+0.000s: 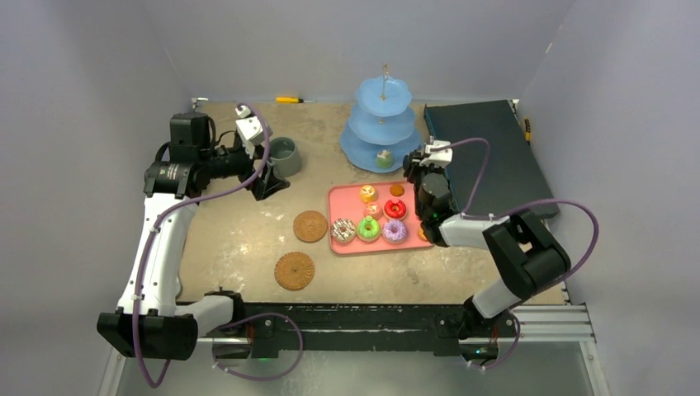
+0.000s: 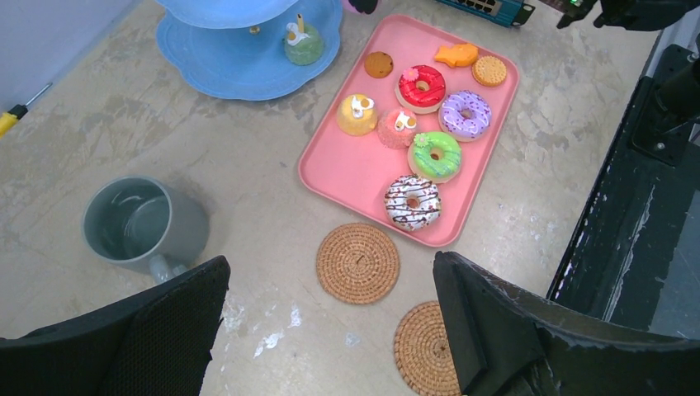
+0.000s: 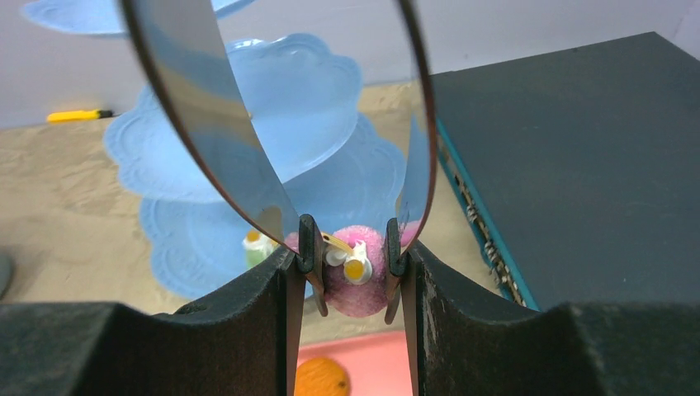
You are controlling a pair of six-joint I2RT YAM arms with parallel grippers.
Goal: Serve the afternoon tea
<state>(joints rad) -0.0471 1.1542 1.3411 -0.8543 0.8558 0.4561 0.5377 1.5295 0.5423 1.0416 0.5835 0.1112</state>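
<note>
The blue three-tier stand stands at the back with a green cupcake on its bottom tier. Several doughnuts and cupcakes lie on the pink tray. My right gripper is shut on the tongs. Their black tips pinch a pink cupcake, held above the tray's far edge just in front of the stand. My left gripper hangs open and empty over the table beside the grey-green mug. Two woven coasters lie below it.
A dark flat box with a teal edge fills the back right, close beside my right arm. A yellow-handled screwdriver lies at the back wall. Grey walls close in the table on three sides.
</note>
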